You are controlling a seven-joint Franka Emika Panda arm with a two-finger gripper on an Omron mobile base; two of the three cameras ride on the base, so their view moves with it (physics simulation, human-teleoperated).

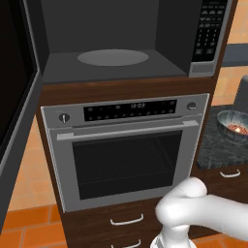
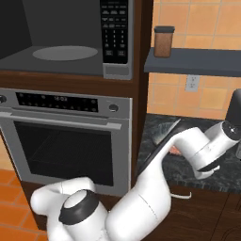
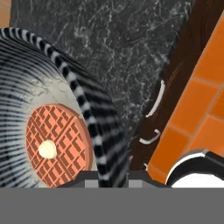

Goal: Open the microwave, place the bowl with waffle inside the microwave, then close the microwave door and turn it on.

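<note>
Bowl [image 3: 65,109] w/ waffle [image 3: 57,146] gripped at rim by shut gripper [image 3: 107,175] on counter [image 3: 131,52]; microwave [image 1: 116,43] open; next, lift level, carry in.

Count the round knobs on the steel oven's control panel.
2. The left round steel knob sits at the left end of the control panel of the grey steel oven; the right round steel knob at its right end. None appears hidden.
</note>
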